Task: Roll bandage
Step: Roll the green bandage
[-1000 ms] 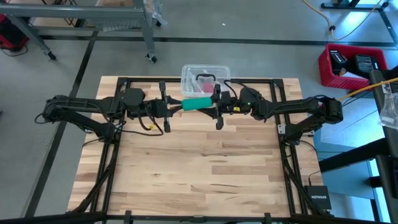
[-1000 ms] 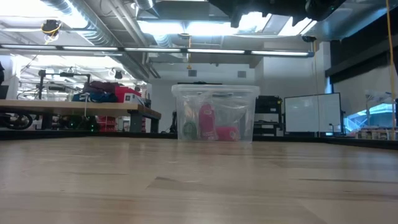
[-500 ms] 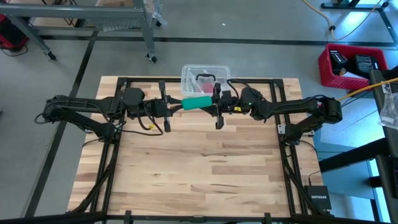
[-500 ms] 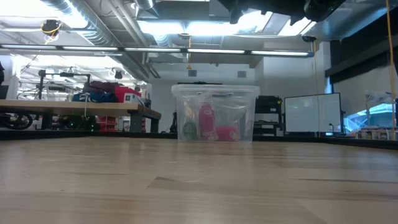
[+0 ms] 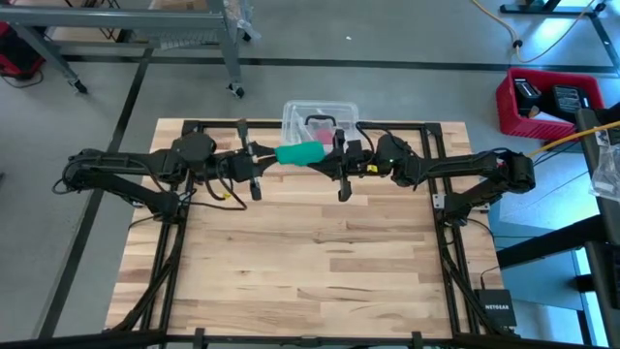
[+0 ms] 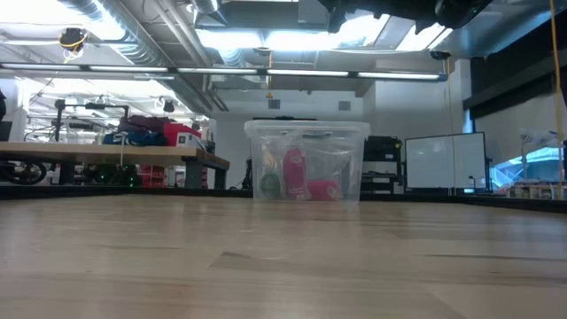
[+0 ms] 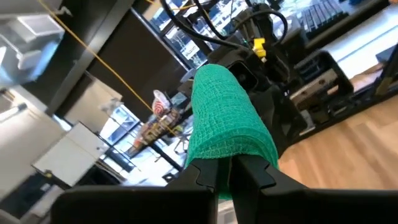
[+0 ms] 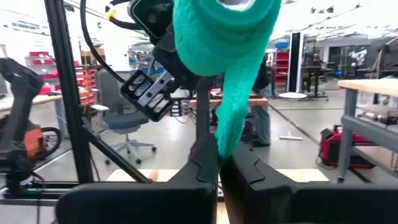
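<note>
**Bandage held aloft between both claws**

Nearest in the low view, bare wooden worktop (image 6: 283, 266); at its far edge a clear tub (image 6: 306, 162) with a pink-red item (image 6: 295, 174) inside. Overhead in that view, only dark arm parts along the picture's upper edge.

From above, both arms stretched toward each other over the far half of the worktop (image 5: 310, 262), just in front of the tub (image 5: 321, 118). Between them, raised off the wood, the bandage (image 5: 299, 153), rolled into a thick teal wad.

Left claw (image 5: 258, 155) clenched on one end of the wad: in the left wrist view, dark fingers (image 7: 211, 174) pressed together at the base of the bandage (image 7: 227, 124), the roll standing up past them.

Right claw (image 5: 338, 161) clenched on the other side: in the right wrist view, fingers (image 8: 205, 162) closed on a loose tail hanging down from the bandage (image 8: 227, 43), the roll itself above, the left arm dark behind it.

Farther off, beyond the worktop, a red crate (image 5: 548, 99) on the floor at the right.
</note>
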Available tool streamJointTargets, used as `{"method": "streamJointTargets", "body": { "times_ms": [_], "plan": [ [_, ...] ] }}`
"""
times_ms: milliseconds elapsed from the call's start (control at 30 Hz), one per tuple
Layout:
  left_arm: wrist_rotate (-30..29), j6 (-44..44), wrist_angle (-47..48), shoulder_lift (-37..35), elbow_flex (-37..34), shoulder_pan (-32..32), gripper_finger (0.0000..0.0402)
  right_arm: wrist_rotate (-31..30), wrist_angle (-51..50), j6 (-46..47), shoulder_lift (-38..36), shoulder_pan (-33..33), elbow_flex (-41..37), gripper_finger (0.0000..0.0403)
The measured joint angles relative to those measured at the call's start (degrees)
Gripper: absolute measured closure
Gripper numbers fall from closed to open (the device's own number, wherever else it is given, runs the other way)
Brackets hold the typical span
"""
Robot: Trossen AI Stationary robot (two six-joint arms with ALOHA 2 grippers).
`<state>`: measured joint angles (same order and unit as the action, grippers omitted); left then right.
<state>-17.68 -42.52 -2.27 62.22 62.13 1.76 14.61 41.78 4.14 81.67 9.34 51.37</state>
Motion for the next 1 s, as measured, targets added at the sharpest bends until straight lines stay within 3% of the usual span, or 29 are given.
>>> {"method": "streamJointTargets", "body": {
  "times_ms": [167, 500, 1000],
  "plan": [
    [-1.78, -4.33, 0.23, -0.12, 0.00, 0.00, 0.0389, 1.80, 0.79, 1.90, 0.00, -0.31, 0.00, 0.0398],
    [-4.93, -8.84, -1.62, 3.53, -0.02, -1.40, 0.0389, -0.79, 1.23, 1.64, 0.02, -4.40, 0.00, 0.0398],
    [-6.46, -8.88, -0.21, 4.43, 0.07, -1.17, 0.0389, -4.68, 8.79, 1.62, 0.13, -6.71, -0.04, 0.0394]
  ]
}}
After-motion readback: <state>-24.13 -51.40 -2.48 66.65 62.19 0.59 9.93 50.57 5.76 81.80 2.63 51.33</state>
